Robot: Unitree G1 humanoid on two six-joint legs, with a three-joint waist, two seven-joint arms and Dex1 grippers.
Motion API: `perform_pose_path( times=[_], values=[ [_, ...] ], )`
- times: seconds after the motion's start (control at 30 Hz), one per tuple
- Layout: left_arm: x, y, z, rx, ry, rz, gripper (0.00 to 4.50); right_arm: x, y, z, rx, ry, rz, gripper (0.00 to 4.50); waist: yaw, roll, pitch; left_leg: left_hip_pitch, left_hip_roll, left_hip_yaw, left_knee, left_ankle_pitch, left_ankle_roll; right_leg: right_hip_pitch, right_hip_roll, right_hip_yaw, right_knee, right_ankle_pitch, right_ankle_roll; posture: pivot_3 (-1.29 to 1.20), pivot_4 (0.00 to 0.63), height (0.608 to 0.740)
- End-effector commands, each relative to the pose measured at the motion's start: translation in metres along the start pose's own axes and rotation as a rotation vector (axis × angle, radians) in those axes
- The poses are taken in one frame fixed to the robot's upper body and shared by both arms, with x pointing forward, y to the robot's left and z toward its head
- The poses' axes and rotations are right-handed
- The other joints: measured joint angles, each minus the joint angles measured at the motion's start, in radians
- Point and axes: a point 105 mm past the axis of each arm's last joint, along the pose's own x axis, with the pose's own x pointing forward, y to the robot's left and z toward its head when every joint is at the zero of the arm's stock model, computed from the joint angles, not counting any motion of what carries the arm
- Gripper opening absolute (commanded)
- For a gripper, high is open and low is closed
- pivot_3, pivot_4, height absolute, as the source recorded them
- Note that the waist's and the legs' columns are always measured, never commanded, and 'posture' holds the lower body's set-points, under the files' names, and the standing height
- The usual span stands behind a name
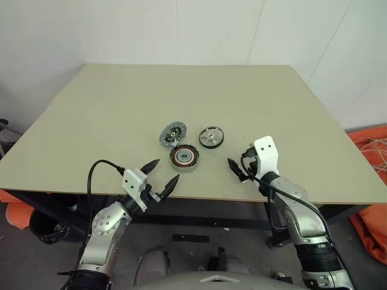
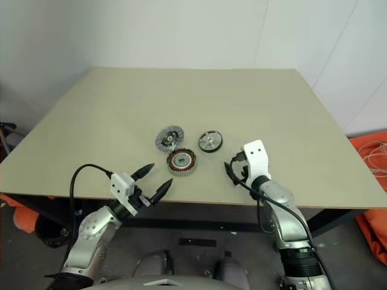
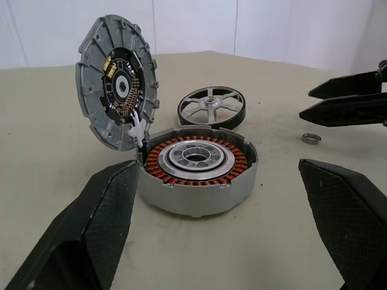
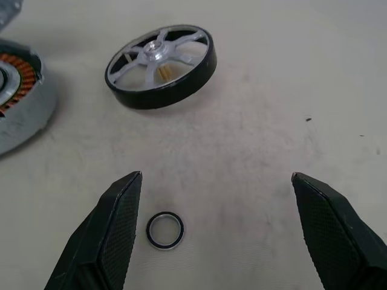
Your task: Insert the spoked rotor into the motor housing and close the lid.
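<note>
- The left gripper (image 1: 162, 177) hangs at the table's near edge with its fingers spread wide and nothing between them; it points at the housing (image 3: 196, 169), which sits just ahead of it.
- The right gripper (image 4: 216, 232) is also wide open and empty, low over the table (image 1: 91, 121), with a small loose ring (image 4: 165, 229) lying on the surface just inside one finger.
- The rotor (image 4: 161, 65) lies flat on the table, spokes up, just beside the housing and beyond the right gripper; it is not yet inserted.
- The lid (image 3: 118, 90) stands tilted up at the housing's far rim, seemingly hinged or propped there, with the windings exposed.
- Risk: closing the right gripper here would likely catch the loose ring instead of the rotor, or flick it across the table.
- Risk: the rotor is round and smooth-rimmed, so an off-centre pinch could let it squirt out or tip.
- Risk: lowered at a tilt, the rotor may jam on the windings or scrape them; magnets could also snatch it down askew.
- Risk: the upright lid looks precarious, and a brush from either arm could drop it shut before the rotor is in.
- Risk: the housing sits loose near the left gripper, so a push could slide it.
</note>
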Motion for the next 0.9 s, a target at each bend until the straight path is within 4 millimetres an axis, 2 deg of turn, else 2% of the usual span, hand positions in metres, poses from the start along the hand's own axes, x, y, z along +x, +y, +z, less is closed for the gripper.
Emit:
perform_pose_path(
  times=[0.03, 0.37, 0.9],
  values=[
    [0.0, 0.001, 0.007, 0.028, -0.041, 0.0, 4.48, 0.0, 0.004, 0.018, -0.035, -0.014, 0.051, 4.5, 0.0, 0.0, 0.0, 0.0, 0.0, 0.0, 0.0, 0.0, 0.0, 0.0, 0.0, 0.0, 0.0, 0.0, 0.0, 0.0, 0.0, 0.74],
    [0.0, 0.001, 0.006, 0.032, -0.047, 0.003, 4.48, -0.002, 0.008, 0.016, -0.042, 0.022, 0.09, 4.5, 0.001, 0.0, 0.0, 0.0, 0.0, 0.0, 0.0, 0.0, 0.0, 0.0, 0.0, 0.0, 0.001, 0.0, 0.0, 0.0, 0.0, 0.74],
    [-0.001, -0.001, 0.004, 0.033, -0.045, -0.009, 4.48, 0.002, 0.016, -0.003, -0.06, 0.1, 0.121, 4.5, 0.001, 0.0, 0.0, 0.001, 0.0, 0.0, 0.0, 0.0, 0.0, 0.0, 0.0, 0.0, 0.001, 0.0, 0.0, 0.0, 0.0, 0.74]
  ],
)
